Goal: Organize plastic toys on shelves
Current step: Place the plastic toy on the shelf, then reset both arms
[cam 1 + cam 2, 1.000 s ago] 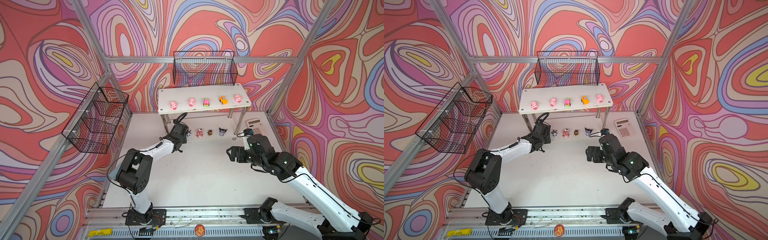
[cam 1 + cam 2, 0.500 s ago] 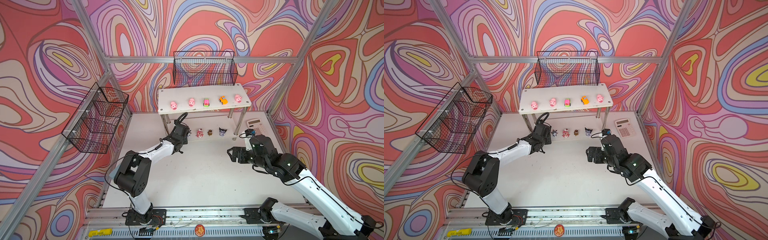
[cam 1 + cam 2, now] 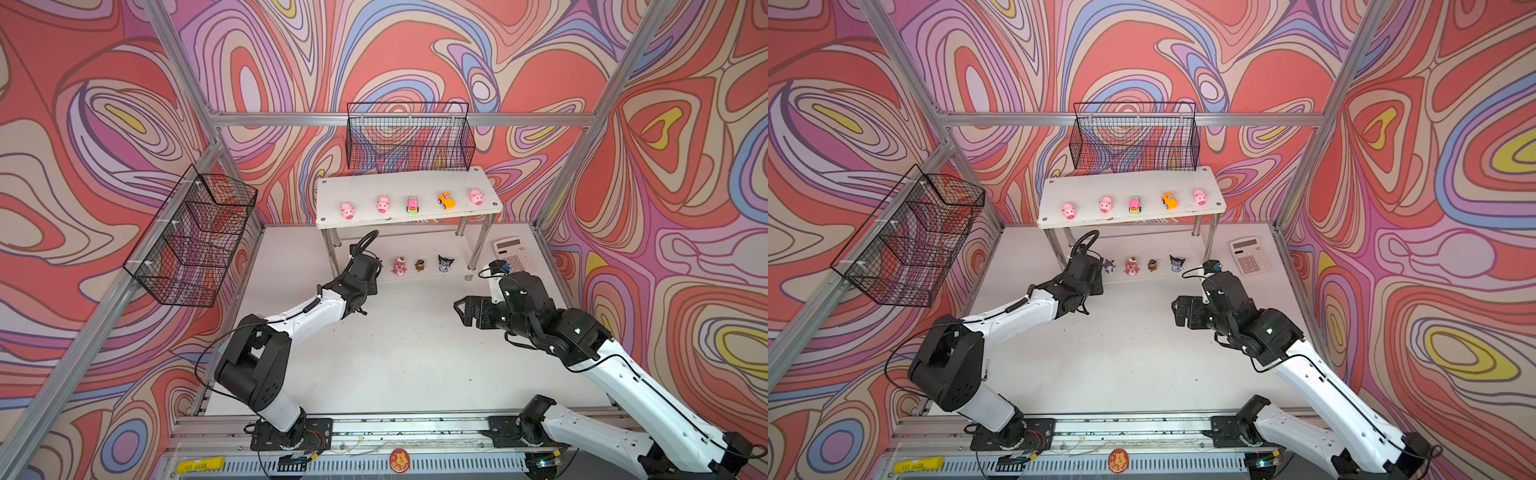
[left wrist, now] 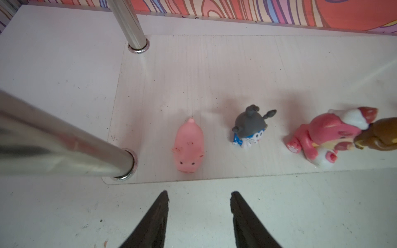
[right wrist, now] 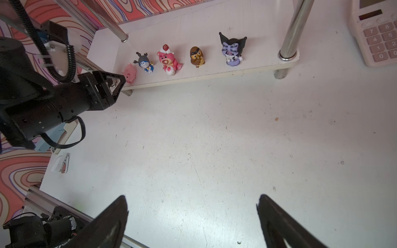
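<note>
My left gripper (image 4: 199,194) has edged rightward, mid-frame in both top views. Its jaws are narrowly apart and empty because the pink pig (image 4: 189,146) already stands on the lower shelf (image 4: 214,75). Right gripper (image 5: 192,197) gapes wide, idle.

left claw (image 4: 198,194) slightly parted (empty), arm stretched forward | right claw (image 5: 192,198) spread wide, elbow bent

A white tabletop (image 3: 395,353) carries a chrome-legged two-tier white rack (image 3: 478,243) at 12 o'clock and a pink-keyed calculator (image 3: 513,253) at 2 o'clock. Its upper board (image 3: 407,185) holds three pink plastic pigs (image 3: 347,210) (image 3: 383,204) (image 3: 476,196), a pink-green car (image 3: 412,204) and an orange car (image 3: 446,200); the lower board (image 5: 193,28), another pink pig (image 5: 130,73), grey figurine (image 5: 145,62), pink bear (image 5: 168,60), brown figurine (image 5: 197,56), dark horned figurine (image 5: 233,49)
</note>
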`<state>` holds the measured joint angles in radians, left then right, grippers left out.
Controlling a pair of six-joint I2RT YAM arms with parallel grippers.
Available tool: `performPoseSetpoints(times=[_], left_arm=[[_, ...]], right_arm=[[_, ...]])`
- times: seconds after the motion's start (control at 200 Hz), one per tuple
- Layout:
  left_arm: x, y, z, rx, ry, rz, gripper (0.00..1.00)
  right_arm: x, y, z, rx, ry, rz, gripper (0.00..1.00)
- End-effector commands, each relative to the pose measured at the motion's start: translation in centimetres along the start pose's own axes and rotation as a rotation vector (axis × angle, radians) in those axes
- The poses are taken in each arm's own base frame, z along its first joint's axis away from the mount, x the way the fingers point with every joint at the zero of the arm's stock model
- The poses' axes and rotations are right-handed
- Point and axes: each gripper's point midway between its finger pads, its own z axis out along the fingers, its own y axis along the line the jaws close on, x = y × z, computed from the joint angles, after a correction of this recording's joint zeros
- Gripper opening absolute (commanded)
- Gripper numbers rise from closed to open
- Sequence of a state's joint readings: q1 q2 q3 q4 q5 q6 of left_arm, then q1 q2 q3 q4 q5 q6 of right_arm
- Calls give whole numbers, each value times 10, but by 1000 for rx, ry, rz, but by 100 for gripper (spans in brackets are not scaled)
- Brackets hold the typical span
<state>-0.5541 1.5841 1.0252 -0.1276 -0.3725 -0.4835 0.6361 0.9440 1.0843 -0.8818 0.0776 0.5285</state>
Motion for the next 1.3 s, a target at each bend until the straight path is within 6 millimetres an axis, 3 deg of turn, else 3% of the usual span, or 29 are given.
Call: performPoseSetpoints(times=[0.0, 0.17, 0.28, 0.456, 0.586, 0.911, 0.981, 1.137, 1.297], left_arm=[[6, 3, -20, -23, -12, -2, 51], [15, 10, -53, -21, -27, -1, 56], [22, 26, -78, -32, -35, -7, 60], [25, 58, -120, -50, -89, -50, 87], [23, 77, -142, -49, -143, -79, 94], [22, 125, -159, -283, -186, -85, 96], [18, 138, -164, -351, -233, -71, 97], [15, 146, -166, -380, -309, -58, 100], [12, 157, -161, -444, -392, -46, 100]], right_arm=[[1, -1, 2, 0, -8, -17, 98], [3, -7, 10, 31, -13, -32, 98], [4, -9, 15, 37, -13, -34, 98], [0, -12, 19, 57, -43, -46, 98], [-8, -17, 19, 94, -70, -54, 98], [-17, -41, 18, 220, -144, -60, 98], [-17, -53, 21, 271, -159, -49, 98], [-20, -77, 31, 326, -201, -1, 98], [-26, -115, 43, 410, -242, 62, 98]])
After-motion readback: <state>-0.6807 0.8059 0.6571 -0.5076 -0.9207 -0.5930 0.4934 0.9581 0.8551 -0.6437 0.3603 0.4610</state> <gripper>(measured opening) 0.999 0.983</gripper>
